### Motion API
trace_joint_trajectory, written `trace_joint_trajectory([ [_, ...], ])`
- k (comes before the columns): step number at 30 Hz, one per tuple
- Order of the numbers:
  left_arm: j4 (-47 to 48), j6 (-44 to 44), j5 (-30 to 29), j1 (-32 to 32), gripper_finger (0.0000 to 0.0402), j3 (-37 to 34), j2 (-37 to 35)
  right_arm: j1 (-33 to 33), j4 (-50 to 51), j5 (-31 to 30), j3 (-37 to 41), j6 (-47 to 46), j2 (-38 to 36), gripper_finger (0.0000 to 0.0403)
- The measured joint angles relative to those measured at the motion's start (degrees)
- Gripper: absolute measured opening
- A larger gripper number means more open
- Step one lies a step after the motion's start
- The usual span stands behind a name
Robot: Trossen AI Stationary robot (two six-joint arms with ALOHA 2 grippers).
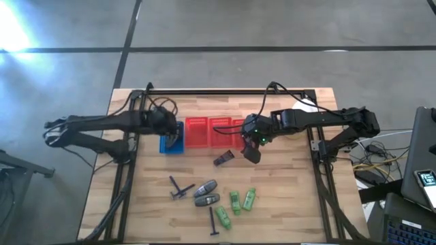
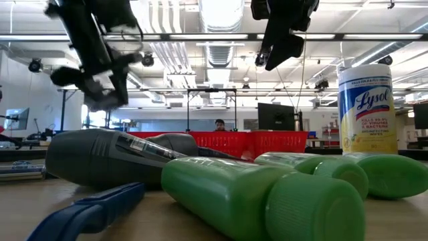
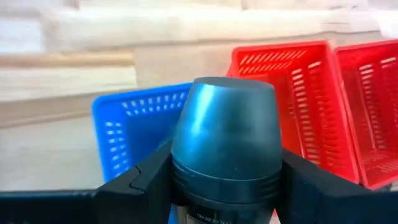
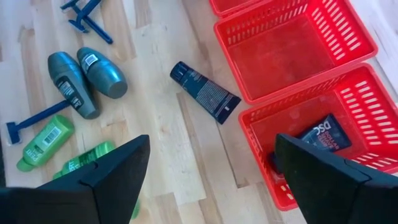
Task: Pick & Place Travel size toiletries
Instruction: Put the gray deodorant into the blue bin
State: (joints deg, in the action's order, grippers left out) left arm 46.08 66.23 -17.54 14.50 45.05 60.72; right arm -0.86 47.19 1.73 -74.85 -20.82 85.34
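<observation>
My left gripper (image 1: pixel 173 133) is over the blue basket (image 1: pixel 170 145) (image 3: pixel 124 124), shut on a grey-silver oval bottle (image 3: pixel 224 137). My right gripper (image 1: pixel 251 154) (image 4: pixel 211 180) hangs open above the table, beside the red baskets (image 1: pixel 216 132). Below it a dark flat packet (image 1: pixel 223 158) (image 4: pixel 205 91) lies on the wood. Another dark packet (image 4: pixel 320 137) lies in a red basket (image 4: pixel 348 93). Near the table's near edge lie two grey bottles (image 1: pixel 206 194) (image 4: pixel 84 78), green bottles (image 1: pixel 237 201) (image 4: pixel 43 143) and blue razors (image 1: pixel 178 187) (image 4: pixel 86 15). My left gripper pinches the grey bottle between its two fingers (image 3: pixel 146 180), one on each side of the body (image 3: pixel 186 180) just behind the broad rounded end. That rounded end (image 3: pixel 227 106) sticks out past the fingertips. The bottle is lifted clear, above the blue basket.
A big white tub with a yellow label (image 2: pixel 364 107) stands at the table's right side. Three red baskets stand in a row right of the blue one. In the low view green bottles (image 2: pixel 261 194) and a grey bottle (image 2: pixel 114 157) lie close before the camera. A person (image 2: pixel 219 124) sits far behind.
</observation>
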Motion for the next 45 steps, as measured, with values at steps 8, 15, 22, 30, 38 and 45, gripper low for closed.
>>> trace_joint_trajectory([
  [8,-4.29,-4.19,7.97,4.86,0.0261,-5.22,4.54,0.11,0.01,-0.02,0.08,-1.55,-0.02,0.0353],
  [15,-3.52,-8.52,9.66,4.21,0.0263,-3.75,5.12,0.11,0.23,0.03,0.09,-1.38,-0.04,0.0338],
  [22,-13.94,-43.96,22.1,-6.32,0.0259,0.81,0.71,0.11,0.96,2.24,0.28,3.02,-0.08,0.0337],
  [30,-18.83,-44.06,22.52,-16.93,0.0256,0.73,7.57,0.08,1.04,2.37,0.53,3.62,0.17,0.0354],
  [38,-19.62,-51.4,21.83,-25.55,0.0256,0.7,10.04,6.88,-1.27,4.99,2.1,14.71,4.71,0.0339],
  [45,-22.94,-49.82,15.78,-30.79,0.0257,0.68,11.85,8.89,-1.72,4.2,-2.19,14.26,12.88,0.0324],
])
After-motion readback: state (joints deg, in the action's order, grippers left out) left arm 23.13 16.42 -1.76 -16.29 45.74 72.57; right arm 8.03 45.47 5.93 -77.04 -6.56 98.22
